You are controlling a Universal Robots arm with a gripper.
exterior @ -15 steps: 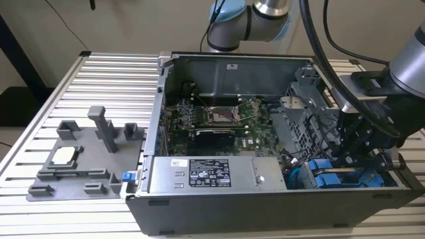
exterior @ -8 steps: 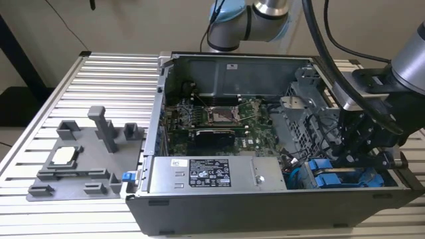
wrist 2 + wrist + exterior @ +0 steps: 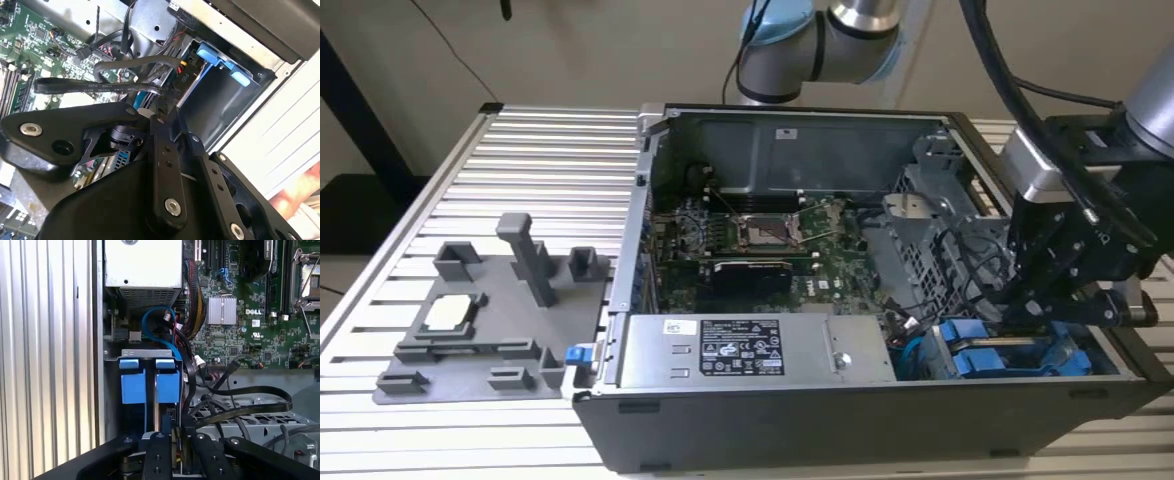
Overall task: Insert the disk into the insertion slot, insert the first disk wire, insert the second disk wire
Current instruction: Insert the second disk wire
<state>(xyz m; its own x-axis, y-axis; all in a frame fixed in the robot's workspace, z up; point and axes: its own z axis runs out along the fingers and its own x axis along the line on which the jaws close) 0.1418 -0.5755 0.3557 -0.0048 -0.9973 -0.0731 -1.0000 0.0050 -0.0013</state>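
1. Two blue frame handles sit side by side in the drive cage: the disk (image 3: 167,385) is seated in the insertion slot (image 3: 150,354) at the case's front corner.
2. Down over that bay goes the hand (image 3: 177,442), fingers (image 3: 159,455) drawn narrow around a black wire connector (image 3: 176,416).
3. Black flat cables (image 3: 240,407) loop just beside the cage, over the green motherboard (image 3: 250,315).
4. On the slatted worktop (image 3: 534,160), a grey fixture (image 3: 494,320) stands well apart.

Even, soft indoor light, deep shadow inside the computer case (image 3: 761,420), near tool (image 3: 165,150) parts blurred.
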